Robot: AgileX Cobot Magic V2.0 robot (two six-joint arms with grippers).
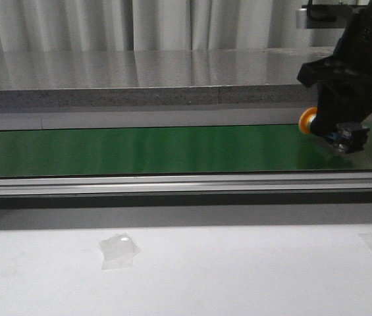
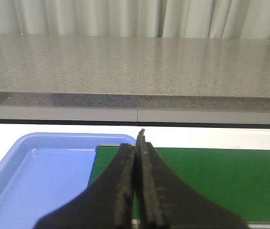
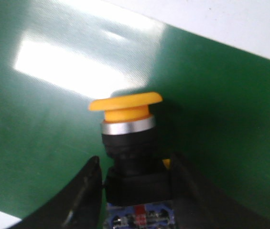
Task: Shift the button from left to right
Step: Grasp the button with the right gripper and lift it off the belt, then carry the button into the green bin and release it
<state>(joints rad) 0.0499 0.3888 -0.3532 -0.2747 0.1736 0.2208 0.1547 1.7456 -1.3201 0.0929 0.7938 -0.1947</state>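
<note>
Front view first: the grey counter [image 1: 139, 69] runs across the back, and below it the green belt [image 1: 139, 150] stretches from side to side, with a metal rail [image 1: 172, 183] along its near edge. Over on the right end, the right gripper [image 1: 344, 135] hangs just above the belt with the button [image 1: 309, 120] clamped in it, the orange cap sticking out sideways toward the left. The right wrist view confirms the grasp: both fingers [image 3: 82, 186] press the black body from either side, cap and silver collar clear of them, red and blue marks peeking out near the base. Whether the button touches the belt or hangs just off it is hard to tell from here. So this looks like the carry step just beginning, with the button already over the right side. The next move calls for a gentle lowering and a clean release, so the top-heavy piece does not roll away. Meanwhile the left gripper [image 2: 137, 186] idles with its fingers pressed together on nothing, above the belt's left end beside a blue tray [image 2: 39, 176].
</note>
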